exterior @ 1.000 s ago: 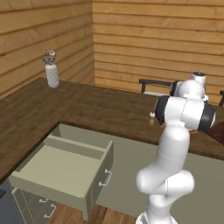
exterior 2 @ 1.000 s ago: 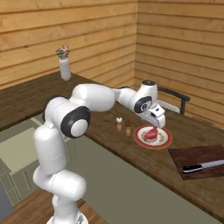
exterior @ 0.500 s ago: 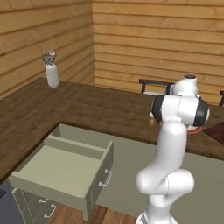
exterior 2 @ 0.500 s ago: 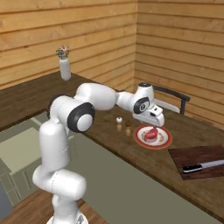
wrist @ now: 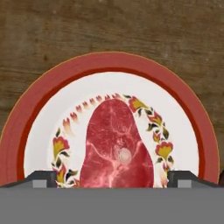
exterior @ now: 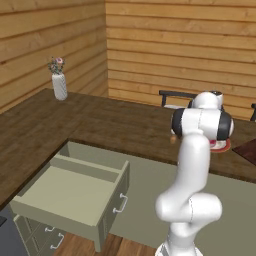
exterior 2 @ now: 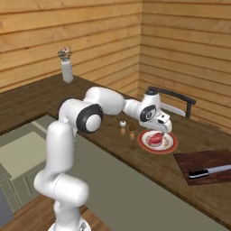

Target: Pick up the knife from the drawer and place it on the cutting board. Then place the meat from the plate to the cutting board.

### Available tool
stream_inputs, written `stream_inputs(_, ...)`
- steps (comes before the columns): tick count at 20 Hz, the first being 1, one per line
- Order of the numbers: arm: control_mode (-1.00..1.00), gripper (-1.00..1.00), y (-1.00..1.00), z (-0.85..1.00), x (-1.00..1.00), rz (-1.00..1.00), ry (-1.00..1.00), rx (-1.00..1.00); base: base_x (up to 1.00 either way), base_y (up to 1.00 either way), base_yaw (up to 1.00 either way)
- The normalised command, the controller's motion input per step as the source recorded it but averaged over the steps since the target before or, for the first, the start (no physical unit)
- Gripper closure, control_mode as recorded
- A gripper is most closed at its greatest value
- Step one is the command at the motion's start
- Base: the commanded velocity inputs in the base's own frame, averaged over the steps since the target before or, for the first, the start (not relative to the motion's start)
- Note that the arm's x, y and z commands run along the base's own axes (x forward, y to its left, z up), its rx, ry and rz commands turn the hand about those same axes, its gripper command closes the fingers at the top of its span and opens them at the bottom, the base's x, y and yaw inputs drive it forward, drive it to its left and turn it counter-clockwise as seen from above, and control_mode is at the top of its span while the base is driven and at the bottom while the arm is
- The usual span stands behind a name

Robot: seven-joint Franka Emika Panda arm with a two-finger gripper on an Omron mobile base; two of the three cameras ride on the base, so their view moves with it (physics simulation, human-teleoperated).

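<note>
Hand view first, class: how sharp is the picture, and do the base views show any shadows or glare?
Hand view: the meat and plate are crisp, evenly lit, without glare; the wood grain looks slightly soft. Right base view: flat rendered light, only a faint shadow under the pincer, and the knife on the cutting board shows no glint. Left base view: soft shading inside the drawer, no blur.

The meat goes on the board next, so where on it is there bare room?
The cutting board is bare behind the knife, which lies along its near edge. The plate is crowded: meat, open end effector above.
</note>
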Motion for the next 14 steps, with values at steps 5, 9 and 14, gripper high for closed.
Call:
stream_inputs(5, -1.0, -1.0, -0.2, -0.22, 0.17, 0.05, 0.05, 0.0, 0.0, 0.0, 0.0)
stream_inputs(9, -1.0, -1.0, -0.01, -0.21, 0.19, 0.1, 0.08, 0.0, 0.0, 0.0, 0.0)
stream_inputs(14, -1.0, -1.0, 0.0, -0.22, 0.22, 0.12, 0.07, 0.0, 0.0, 0.0, 0.0)
